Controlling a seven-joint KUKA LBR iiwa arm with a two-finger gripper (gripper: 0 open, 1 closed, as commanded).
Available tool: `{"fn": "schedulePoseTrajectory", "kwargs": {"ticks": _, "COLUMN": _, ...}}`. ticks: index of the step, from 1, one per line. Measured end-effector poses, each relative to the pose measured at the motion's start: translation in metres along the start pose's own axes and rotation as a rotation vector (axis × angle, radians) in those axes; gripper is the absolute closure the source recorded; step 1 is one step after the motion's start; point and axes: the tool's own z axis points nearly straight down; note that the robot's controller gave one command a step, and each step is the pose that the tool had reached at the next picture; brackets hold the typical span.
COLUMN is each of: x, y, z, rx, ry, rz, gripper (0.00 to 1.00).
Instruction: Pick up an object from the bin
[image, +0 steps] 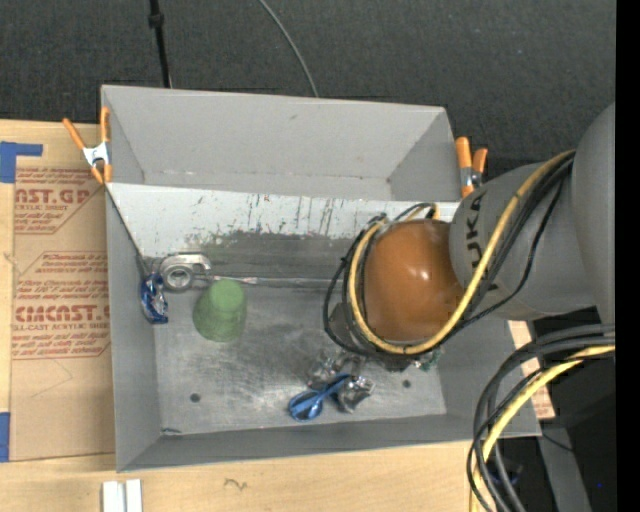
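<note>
Four loose things: a blue-handled metal piece (312, 402), a green cup (220, 310), a silver ring-shaped part (184, 272) and a small blue item (152, 300), all on the floor of the grey bin (270, 140).
My tool: the gripper (342, 372) sits low in the lower centre of the frame, beneath my orange wrist cover (405, 280) and its looped cables (350, 295).
Its state: I cannot tell whether it is spread or pressed together, because the cover and the glinting metal below it blur into one another.
Nearest thing: the blue-handled metal piece, lower centre, just beside my tool's tip and close to the bin's near wall.
Held or not: I see nothing clearly pinched, so I judge the pick not yet made.
Doing it well: I would come straight down, centred on the silvery middle of that piece rather than on its thin blue loop, and close only once I am level with the floor.
Risk: the piece looks thin and flat, so it may slide or tip out instead of seating.
Neighbours: the green cup stands left of centre, well apart. The ring and the blue item lie at the far left wall, touching or nearly so.
In the way: only the near wall crowds me; a lift should go up before it goes sideways.
</note>
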Motion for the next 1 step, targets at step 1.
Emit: {"fn": "schedulePoseTrajectory", "kwargs": {"ticks": 1, "x": -0.0129, "y": 0.0057, "z": -0.1445, "rx": 0.005, "ry": -0.007, "rz": -0.222, "gripper": 1.0}}
